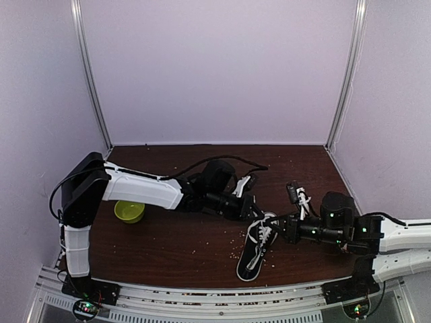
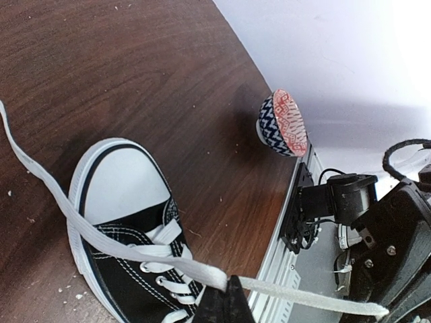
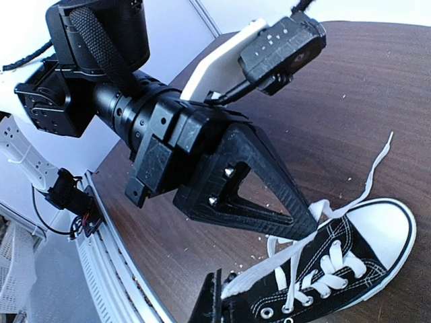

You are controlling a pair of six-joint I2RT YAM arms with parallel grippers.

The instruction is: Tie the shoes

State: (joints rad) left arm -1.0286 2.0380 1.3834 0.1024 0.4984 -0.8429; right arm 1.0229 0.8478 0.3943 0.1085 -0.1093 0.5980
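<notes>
Closest in the left wrist view is the dark tip of the left gripper [image 2: 225,301]. Its jaws are pinched together on a white lace [image 2: 195,270], which runs taut across the frame and passes over the shoe [image 2: 128,202].

The black canvas sneaker has a white toe cap and white sole. It lies on the dark wooden tabletop [image 1: 175,249], right of centre and near the front rail. Its toe points toward the back wall and its heel toward the arm bases.

The right gripper [image 1: 277,229] sits just beside the shoe on the opposite side. Both of its fingers show, closed together at the bottom edge of its own view, with a lace strand ending next to them. Whether its jaws are holding anything cannot be told.

A green bowl [image 1: 129,211] sits well off to the left, and a patterned bowl [image 2: 283,124] stands near the rail. Crumbs are scattered about.

No knot or bow is visible, so the work appears to be at an early step: one lace is being drawn out before the first crossing. The next move likely calls for the right arm to have a firm hold on the other strand. The two laces can then be crossed while tension is kept gentle enough not to drag the shoe.
</notes>
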